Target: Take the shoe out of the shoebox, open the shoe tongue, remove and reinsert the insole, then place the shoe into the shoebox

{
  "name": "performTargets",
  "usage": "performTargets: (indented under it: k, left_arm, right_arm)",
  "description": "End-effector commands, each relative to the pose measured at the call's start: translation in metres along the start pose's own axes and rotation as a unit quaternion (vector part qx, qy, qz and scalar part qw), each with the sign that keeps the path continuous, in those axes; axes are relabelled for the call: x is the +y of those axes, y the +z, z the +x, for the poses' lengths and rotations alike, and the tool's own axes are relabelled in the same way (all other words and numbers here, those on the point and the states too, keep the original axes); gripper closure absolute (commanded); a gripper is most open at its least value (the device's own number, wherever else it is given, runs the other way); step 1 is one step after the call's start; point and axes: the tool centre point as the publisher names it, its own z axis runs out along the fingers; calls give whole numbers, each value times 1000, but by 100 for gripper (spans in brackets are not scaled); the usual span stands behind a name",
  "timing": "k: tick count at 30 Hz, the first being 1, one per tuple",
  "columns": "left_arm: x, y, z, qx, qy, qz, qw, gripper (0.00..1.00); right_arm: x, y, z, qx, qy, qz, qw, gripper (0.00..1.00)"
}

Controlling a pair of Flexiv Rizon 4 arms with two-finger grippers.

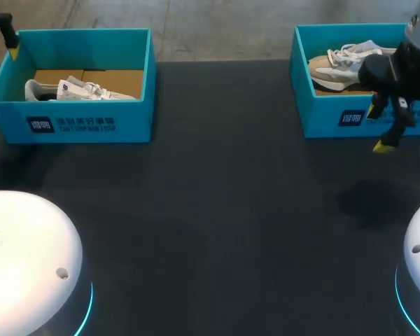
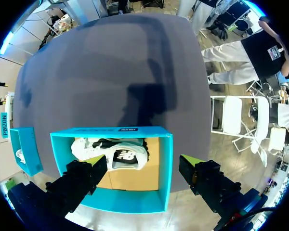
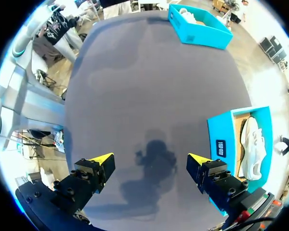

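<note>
Head view puts a white lace-up sneaker [image 1: 77, 89] on its side on the brown cardboard floor of a teal open-topped shoebox [image 1: 70, 126] at the table's far left corner. A second, beige-and-white sneaker [image 1: 339, 66] lies in a matching teal shoebox [image 1: 336, 115] at the far right corner. The two boxes stand well apart.

In the left wrist view the left gripper [image 2: 142, 166] hangs above the left box with its yellow-tipped fingers spread wide. One finger shows over the toe end of the white sneaker and the other just outside the box's side wall; neither touches anything.

The right gripper [image 3: 151, 161] hangs over bare table just in front of the right box. Its fingers are also held wide apart and hold nothing. That box and its shoe lie just beside one finger.

Both boxes rest on a dark grey matte tabletop [image 1: 217, 210], which is flat and unmarked apart from soft shadows. The clearest is the right arm's dark shadow [image 1: 367, 203], below that gripper. Two white domed arm bases [image 1: 28, 259], each ringed with a blue glow, sit at the near left and near right corners.
</note>
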Motion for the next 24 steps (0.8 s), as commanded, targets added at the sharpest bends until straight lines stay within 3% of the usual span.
performTargets:
  k: [1, 3, 24]
  left_arm:
    - [-1, 0, 0, 2, 0, -1, 1000, 0]
    - [-1, 0, 0, 2, 0, -1, 1000, 0]
    - [-1, 0, 0, 2, 0, -1, 1000, 0]
  right_arm:
    - [5, 0, -18, 7, 21, 4, 1000, 0]
    - [6, -3, -25, -4, 37, -14, 999, 0]
    - [6, -3, -25, -4, 37, -14, 999, 0]
